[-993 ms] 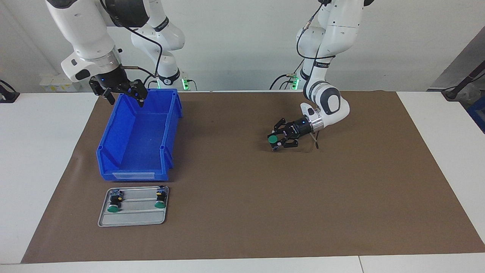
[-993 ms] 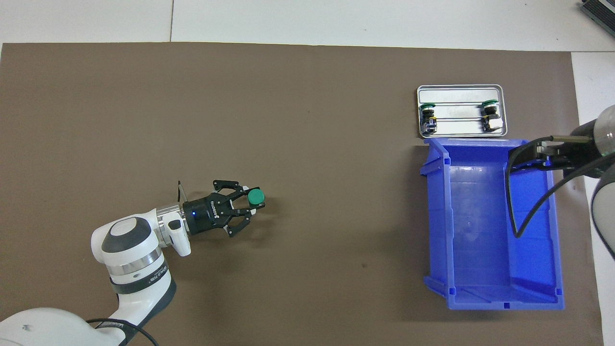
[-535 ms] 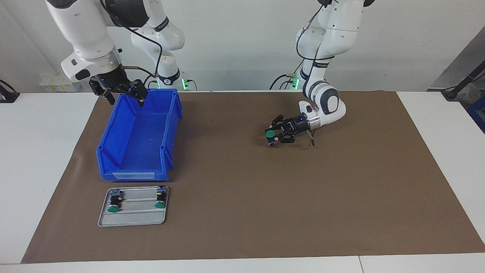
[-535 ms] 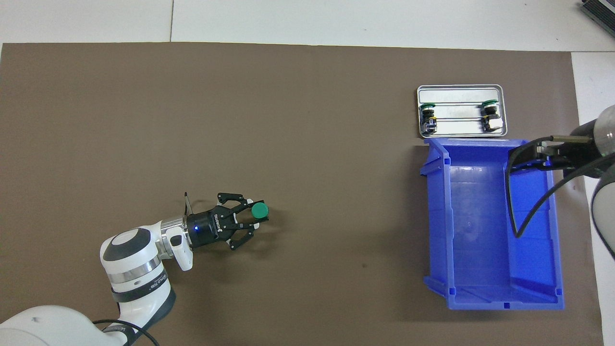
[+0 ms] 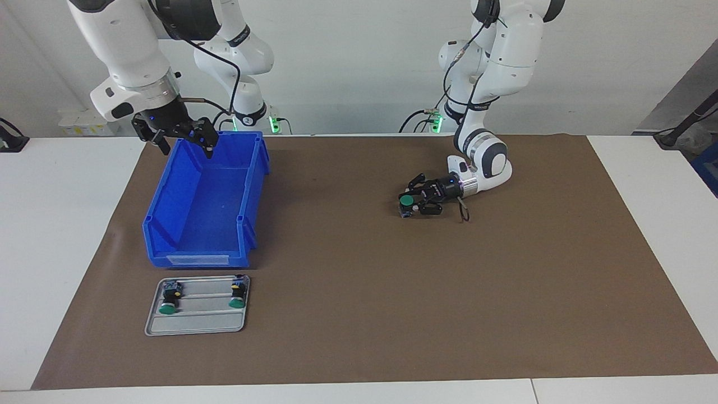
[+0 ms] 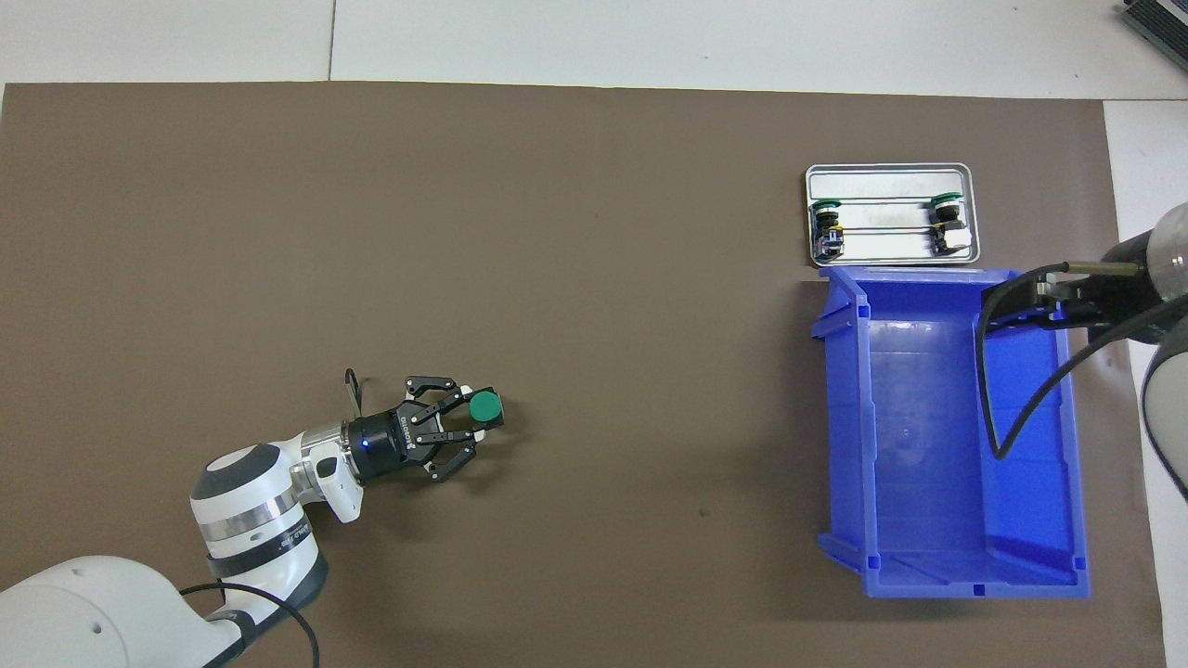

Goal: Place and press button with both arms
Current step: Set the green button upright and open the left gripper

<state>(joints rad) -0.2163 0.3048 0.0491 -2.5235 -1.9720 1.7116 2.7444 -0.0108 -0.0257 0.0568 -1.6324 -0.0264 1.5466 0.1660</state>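
Note:
The button has a round green cap that faces up and a dark body below it. My left gripper is shut on that body, held sideways and very low over the brown mat, about midway along the table. Whether the button's base touches the mat I cannot tell. My right gripper hangs open and holds nothing, above the rim of the blue bin at the bin's end nearer the tray. The right arm waits there.
A small metal tray lies on the mat just farther from the robots than the bin. Two other green-capped buttons lie in it. White table borders the mat.
The left gripper has carried the button a little toward the robots and down closer to the mat, then back slightly toward its own end. The right arm has not moved.

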